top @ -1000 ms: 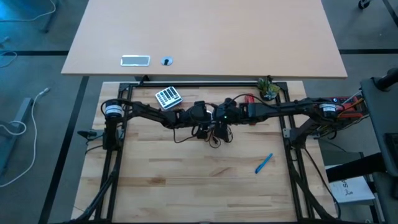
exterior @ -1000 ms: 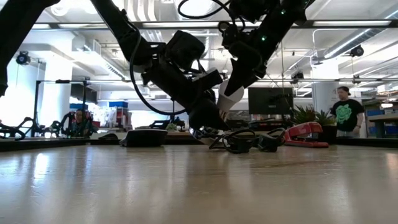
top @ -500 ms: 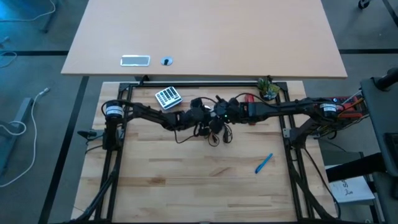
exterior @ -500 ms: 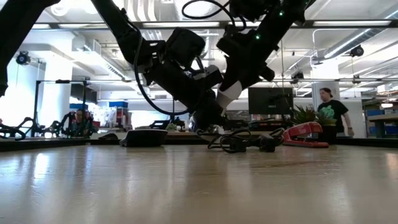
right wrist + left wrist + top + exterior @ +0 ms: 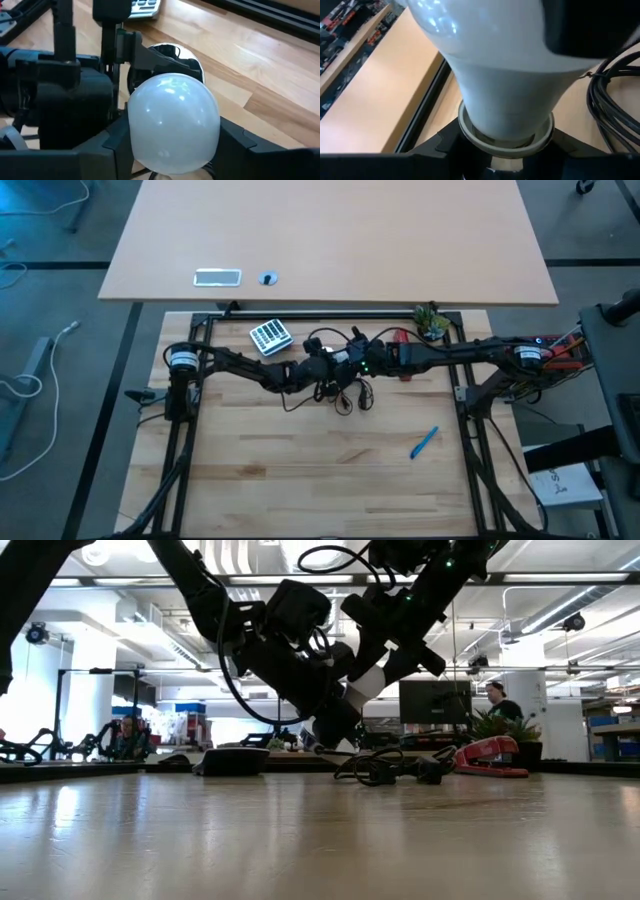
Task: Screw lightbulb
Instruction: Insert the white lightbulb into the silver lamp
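We record the lightbulb as a smooth, glossy white pear shape, its round globe catching ceiling reflections, clamped on both sides by the dark matte fingers of the right gripper. The left wrist view shows what the other views hide: the bulb's narrow neck sits inside a pale ring at the mouth of the socket, which the left gripper holds fast from below, beside a coil of black cord. The right wrist view adds the socket's shiny silver rim behind the globe, with the left arm's boxy black body alongside and a calculator at the far edge. From overhead the two grippers meet above the middle of the pale, planked wooden table, bulb and socket lost among dark parts; a blue pen lies well apart, a small potted plant at the rear rail. The low view shows the pair raised off the tabletop, cord trailing below, and a red stapler to the side. Against half a second ago, the right gripper has turned about the bulb, and a person in the room behind has walked further along.
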`<state>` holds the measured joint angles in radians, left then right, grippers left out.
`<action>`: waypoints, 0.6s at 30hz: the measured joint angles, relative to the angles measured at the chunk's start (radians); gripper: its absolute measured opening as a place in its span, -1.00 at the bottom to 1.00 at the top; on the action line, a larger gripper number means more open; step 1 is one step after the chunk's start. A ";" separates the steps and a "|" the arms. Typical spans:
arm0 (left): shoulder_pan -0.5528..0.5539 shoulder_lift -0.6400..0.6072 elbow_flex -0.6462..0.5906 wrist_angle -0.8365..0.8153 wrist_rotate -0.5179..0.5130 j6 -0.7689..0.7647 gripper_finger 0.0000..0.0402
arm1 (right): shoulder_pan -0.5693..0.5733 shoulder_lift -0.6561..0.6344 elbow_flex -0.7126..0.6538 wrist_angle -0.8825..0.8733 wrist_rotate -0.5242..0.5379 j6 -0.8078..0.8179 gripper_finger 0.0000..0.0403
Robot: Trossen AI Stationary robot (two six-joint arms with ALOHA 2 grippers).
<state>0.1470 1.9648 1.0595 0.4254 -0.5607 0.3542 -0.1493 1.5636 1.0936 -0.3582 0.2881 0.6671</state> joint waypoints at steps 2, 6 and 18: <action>0.000 0.000 0.000 -0.007 0.011 -0.005 -0.22 | 0.000 -0.001 0.000 -0.001 0.000 -0.025 0.09; 0.000 -0.002 0.003 -0.017 0.032 -0.014 -0.22 | 0.000 -0.014 -0.001 -0.014 -0.007 -0.067 0.36; 0.010 -0.008 0.007 -0.056 0.097 -0.039 -0.22 | 0.007 -0.084 -0.005 -0.065 -0.024 -0.193 0.44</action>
<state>0.1571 1.9572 1.0660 0.3698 -0.4641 0.3154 -0.1424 1.4798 1.0889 -0.4236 0.2644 0.4739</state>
